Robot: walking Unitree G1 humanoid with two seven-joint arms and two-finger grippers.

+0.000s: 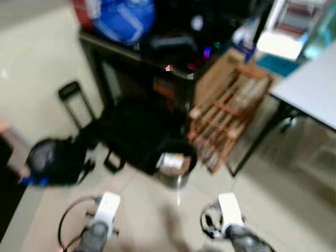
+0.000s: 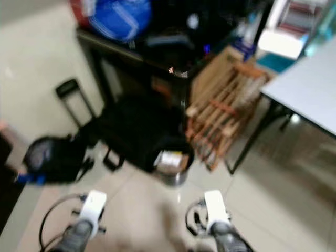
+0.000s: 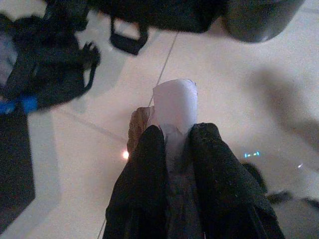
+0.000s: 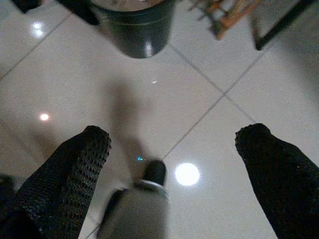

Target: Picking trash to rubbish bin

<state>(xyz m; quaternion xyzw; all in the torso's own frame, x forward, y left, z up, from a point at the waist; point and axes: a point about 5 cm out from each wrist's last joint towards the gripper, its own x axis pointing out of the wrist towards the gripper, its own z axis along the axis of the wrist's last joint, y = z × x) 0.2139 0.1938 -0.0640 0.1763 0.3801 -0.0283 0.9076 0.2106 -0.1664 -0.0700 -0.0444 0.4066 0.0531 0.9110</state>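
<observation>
The left gripper (image 3: 172, 144) has its fingers (image 3: 144, 169) clamped on a crumpled piece of paper trash (image 3: 174, 102), which sticks out past the fingertips. The wrist view shows this pinch; the blurred head views show just the two silver wrists low in frame, short of the rubbish bin (image 1: 176, 165). Left of the bin lie a black backpack (image 1: 55, 160) and a black bag (image 1: 134, 131) on the glossy pale tiled floor (image 4: 209, 89). The bin stands before a dark shelf (image 1: 142, 58). The right gripper (image 4: 174, 149) hangs over the floor near the bin, fingers (image 4: 79, 164) spread wide, holding nothing. Right of the bin lean a wooden rack (image 1: 228, 113) and a grey desk (image 1: 310, 86).
</observation>
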